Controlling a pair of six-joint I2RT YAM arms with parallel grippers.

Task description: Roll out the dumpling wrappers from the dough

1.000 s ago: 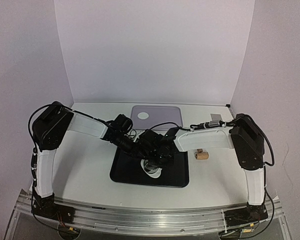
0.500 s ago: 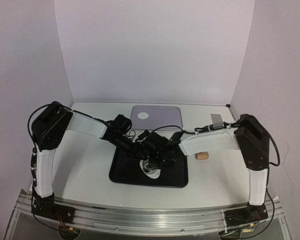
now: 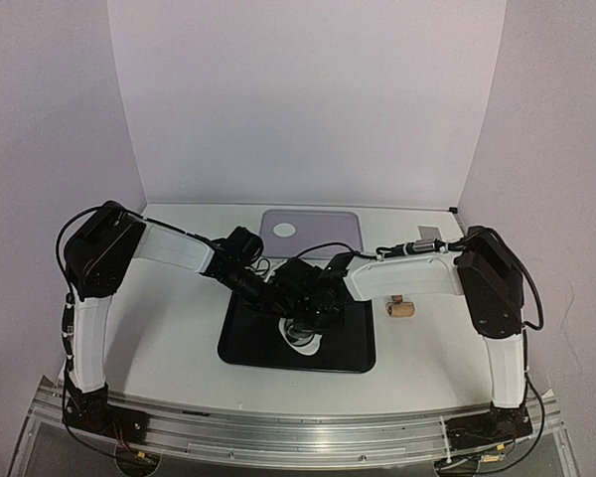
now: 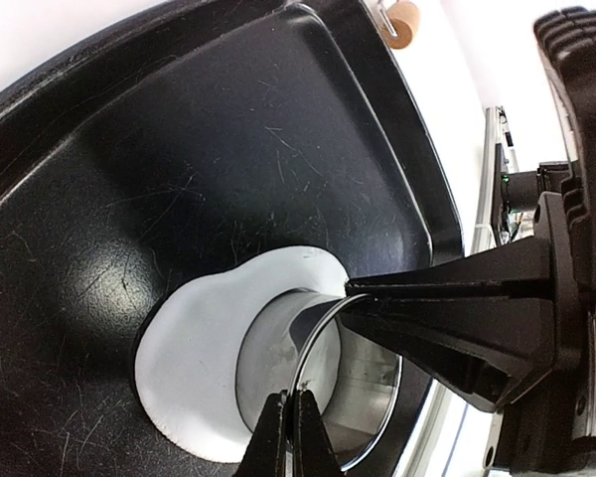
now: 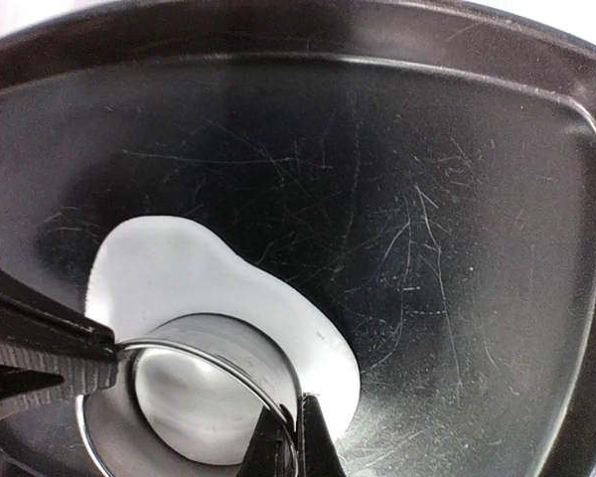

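Judged as the cutting step: press straight down into the black tray [image 3: 240, 348], evenly from both sides, to bite clean through the dough sheet [image 5: 164, 253] lying flat near the tray's middle. Hold the metal ring cutter [image 5: 228, 343] level and avoid any tilt, likely to leave a hinge of dough uncut. Twist a little before lifting, then lift vertically to spare the soft sheet from dragging or stretching. Check the seating first: set toward one end of the sheet, close to its edge on one side, so risking a clipped disc.

Reaching inward from both sides, forearms low over the tray and meeting at its centre. Left gripper [image 4: 290, 429] pinched closed on the cutter's thin wall. Right gripper [image 5: 296, 439] likewise clamped on the rim at another spot, fingertips pointing down.

Farther back, one finished dumpling wrapper [image 3: 285, 230] lying on a lavender tray [image 3: 333, 237].
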